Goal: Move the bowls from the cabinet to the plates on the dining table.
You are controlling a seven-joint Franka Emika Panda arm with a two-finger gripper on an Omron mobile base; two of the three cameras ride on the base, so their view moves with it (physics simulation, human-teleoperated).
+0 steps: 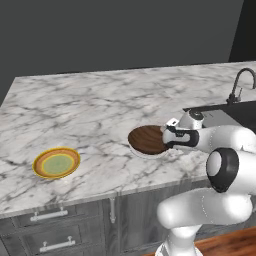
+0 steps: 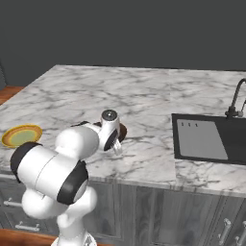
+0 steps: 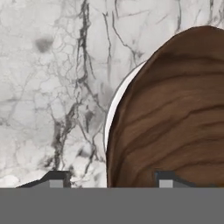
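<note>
The dark brown wooden bowl (image 1: 147,139) was seen resting on the pale plate (image 3: 114,109), whose whitish rim showed as a thin crescent along the bowl's edge in the hand view, both set on the white marble dining table (image 1: 95,107) near its front edge and just beside the sink (image 2: 202,139). The gripper (image 3: 105,177) was held low over the bowl's rim, with its two fingertips parted: one was seen over the marble just outside the rim, the other over the bowl's wood. The jaws stood apart and nothing appeared to be clamped between them, so the bowl was judged to have been let go on its plate. The first delivery was therefore taken as done or all but done. The yellow plate (image 1: 56,163) was seen well apart to the left, near the same front edge, and nothing was seen on it. The second bowl, the marble-look one, was still to be fetched, as was judged from the bare yellow plate; a trip to the cabinet, a grasp, a carry and a placing on that plate were reckoned to remain, roughly half of the task.
</note>
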